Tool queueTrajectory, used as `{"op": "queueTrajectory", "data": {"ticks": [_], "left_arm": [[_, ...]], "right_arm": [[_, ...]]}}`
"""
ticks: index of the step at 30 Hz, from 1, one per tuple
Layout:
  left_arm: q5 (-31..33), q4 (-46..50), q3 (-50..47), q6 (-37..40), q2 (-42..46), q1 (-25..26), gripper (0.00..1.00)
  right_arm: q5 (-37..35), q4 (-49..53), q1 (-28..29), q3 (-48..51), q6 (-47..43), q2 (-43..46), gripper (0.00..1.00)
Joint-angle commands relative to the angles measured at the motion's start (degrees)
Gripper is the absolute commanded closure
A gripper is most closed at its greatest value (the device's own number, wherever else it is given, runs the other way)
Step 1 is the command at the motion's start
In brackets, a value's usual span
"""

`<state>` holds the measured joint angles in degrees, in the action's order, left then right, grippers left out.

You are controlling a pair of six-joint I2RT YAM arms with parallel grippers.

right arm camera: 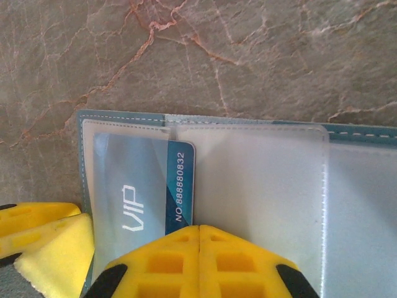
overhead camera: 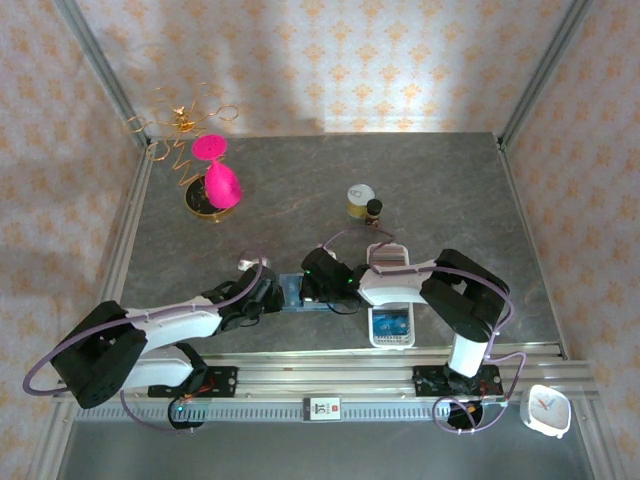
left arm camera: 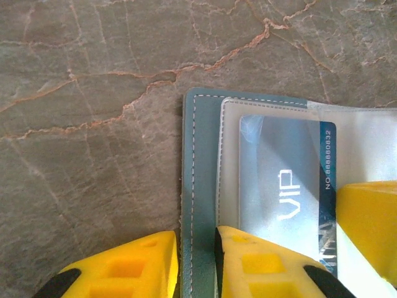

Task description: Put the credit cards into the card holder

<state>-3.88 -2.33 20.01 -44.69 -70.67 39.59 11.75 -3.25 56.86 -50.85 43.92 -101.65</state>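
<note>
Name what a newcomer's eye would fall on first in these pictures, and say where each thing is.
The bright pink hourglass-shaped object stands out at the far left of the table. Mid-table near the front, the left gripper and right gripper meet with vivid yellow fingers over the open teal card holder. Inside its clear sleeve lies a silver-and-blue VIP card.

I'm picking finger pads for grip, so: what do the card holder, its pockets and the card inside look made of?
The card holder looks like matte teal leather or imitation leather, going by its pale stitched edge. Its pockets seem frosted soft plastic: the card shows hazily through. The card looks like glossy plastic with printed lettering.
</note>
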Motion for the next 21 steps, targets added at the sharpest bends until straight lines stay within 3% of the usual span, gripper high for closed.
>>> {"op": "queueTrajectory", "data": {"ticks": [1,9,17,21], "left_arm": [[-4.35,-0.03,-2.31,-1.45,-0.57,0.22,0.72],[-4.05,-2.13,-3.30,-1.95,1.98,0.13,0.65],[-4.35,-4.79,-5.02,-5.19,4.22,-0.37,0.63],[-1.73,-2.33,-5.16,-6.31,5.56,-0.80,0.67]], "right_arm": [[-0.65,0.52,0.88,0.22,0.64,-1.10,1.00],[-0.86,0.65,0.88,0.58,1.11,-0.92,1.00],[-0.15,-0.44,0.88,1.23,1.17,-0.73,1.00],[-0.53,-0.29,0.84,1.72,1.36,-0.48,1.00]]}}
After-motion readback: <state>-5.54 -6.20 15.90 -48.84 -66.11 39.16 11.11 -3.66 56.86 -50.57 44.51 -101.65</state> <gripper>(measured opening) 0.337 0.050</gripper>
